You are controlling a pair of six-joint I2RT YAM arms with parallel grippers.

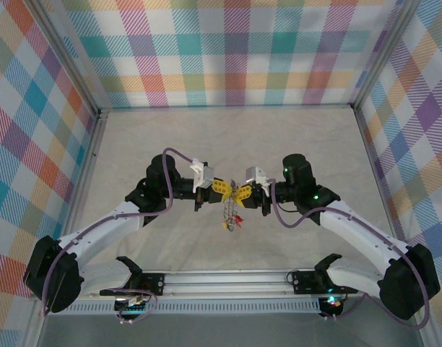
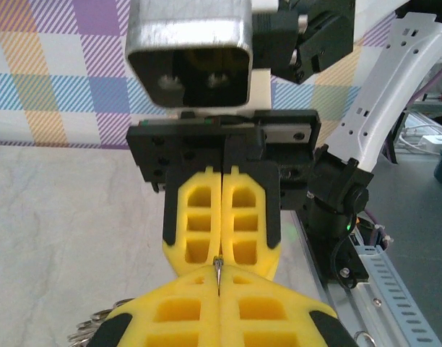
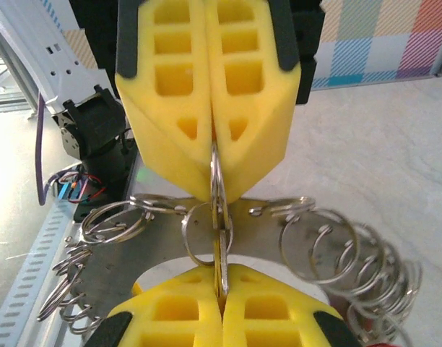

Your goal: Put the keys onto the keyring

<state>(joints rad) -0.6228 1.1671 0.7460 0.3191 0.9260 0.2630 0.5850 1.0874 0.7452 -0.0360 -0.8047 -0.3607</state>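
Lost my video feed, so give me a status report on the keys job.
Left gripper and right gripper shut, both pinching one small ring. Keyring hangs beneath. No obstruction seen.

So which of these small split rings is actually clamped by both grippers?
The middle ring, seen edge-on: top clamped in the left gripper, bottom in the right gripper. The loops on both sides are ungripped.

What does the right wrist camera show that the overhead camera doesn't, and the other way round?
Right wrist: close up, small wire rings strung on the flat grey keyring, and a thin metal piece pinched edge-on between the yellow tips. Overhead: both whole arms, the plaid walls, and red and yellow tags dangling below. Shared: the left gripper and right gripper shut, meeting tip to tip.
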